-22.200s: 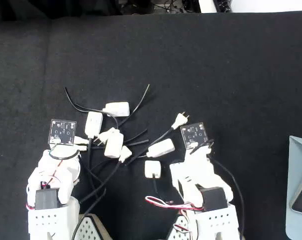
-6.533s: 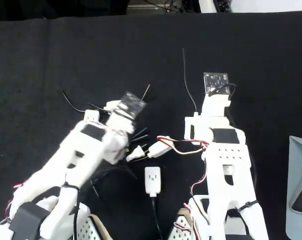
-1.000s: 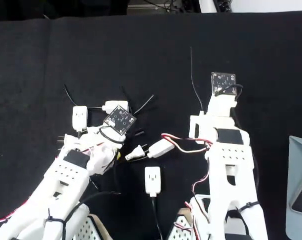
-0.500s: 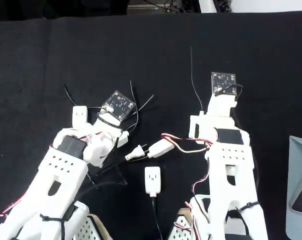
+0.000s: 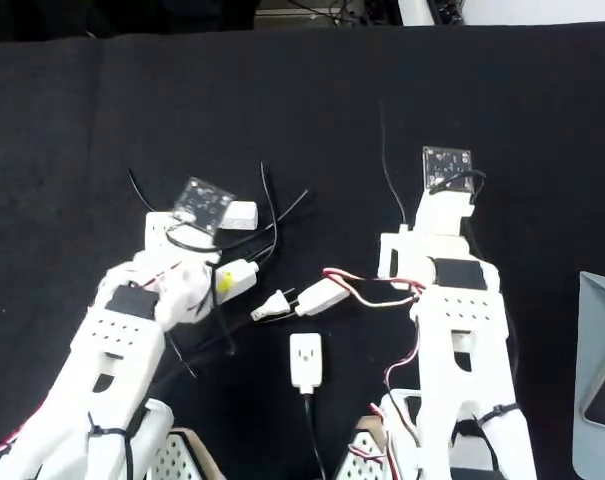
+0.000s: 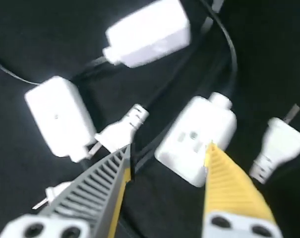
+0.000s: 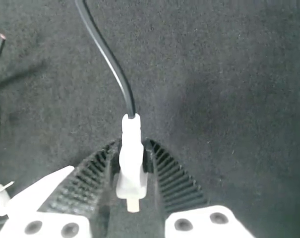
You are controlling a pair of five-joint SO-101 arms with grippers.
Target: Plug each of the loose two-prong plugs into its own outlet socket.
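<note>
The right tool (image 7: 131, 145) clamps a plug (image 7: 131, 173), cord (image 7: 107, 54) running ahead. The left tool (image 6: 165, 151) is partly open — empty — a socket (image 6: 197, 135) just ahead.

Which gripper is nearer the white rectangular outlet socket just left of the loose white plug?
Left. The left gripper hangs open directly over the white rectangular outlet socket. The right gripper sits well off to the side, shut on a white plug.

Even, diffuse overhead light on matte black worktop (image 5: 502, 90); white outlet socket (image 6: 194, 144) glares, washed out, in left wrist view; shadows faint, soft.
</note>
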